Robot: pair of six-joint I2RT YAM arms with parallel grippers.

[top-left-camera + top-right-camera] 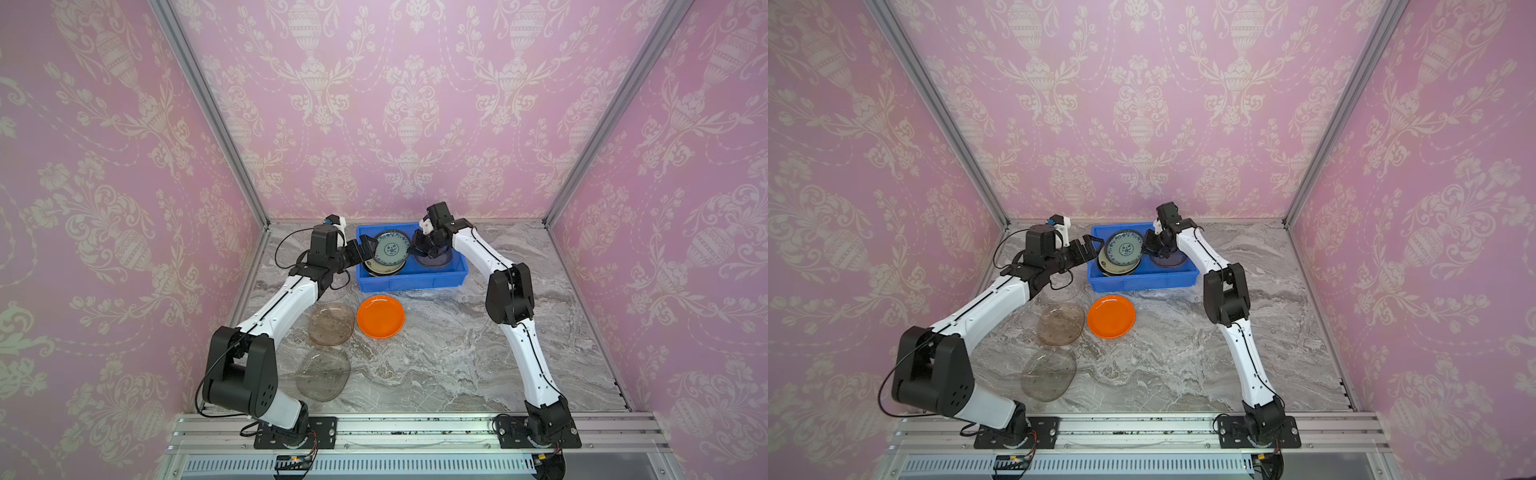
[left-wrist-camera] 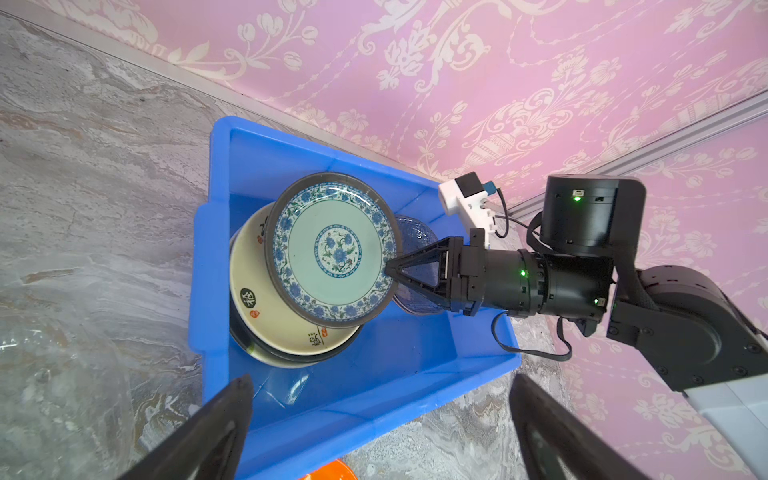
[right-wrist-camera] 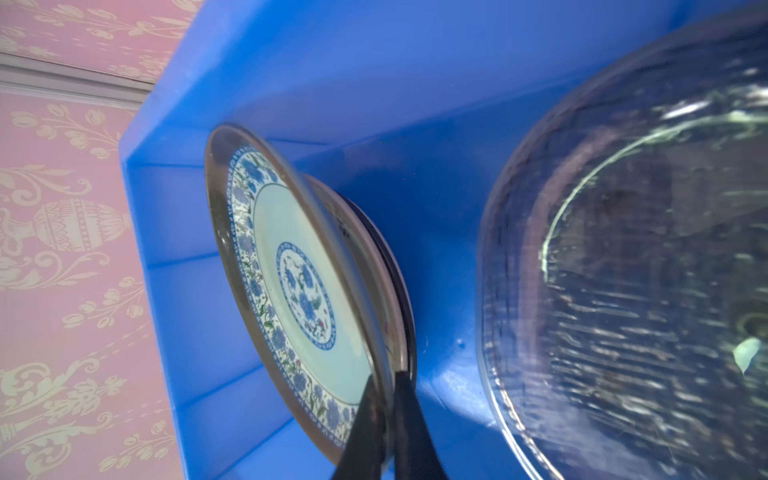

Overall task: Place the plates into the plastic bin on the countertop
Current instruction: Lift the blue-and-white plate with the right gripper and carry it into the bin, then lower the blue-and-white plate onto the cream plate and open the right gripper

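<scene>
The blue plastic bin (image 1: 411,281) (image 1: 1142,283) stands at the back of the countertop (image 1: 457,353). My right gripper (image 1: 411,249) (image 1: 1145,248) (image 2: 388,270) (image 3: 384,386) is shut on the rim of the teal-patterned plate (image 1: 390,248) (image 1: 1124,248) (image 2: 332,249) (image 3: 291,282). That plate hangs tilted over a stack topped by a cream plate (image 2: 270,316) in the bin's left half. A clear glass plate (image 1: 434,261) (image 3: 623,270) lies in the right half. My left gripper (image 1: 362,249) (image 1: 1090,247) (image 2: 380,378) is open and holds nothing at the bin's left end.
On the countertop in front of the bin lie an orange plate (image 1: 380,316) (image 1: 1111,316), a smoky-brown glass plate (image 1: 331,324) (image 1: 1061,324) and a grey glass plate (image 1: 323,374) (image 1: 1048,374). Another clear plate (image 1: 1065,287) sits under my left forearm. Pink walls close in three sides.
</scene>
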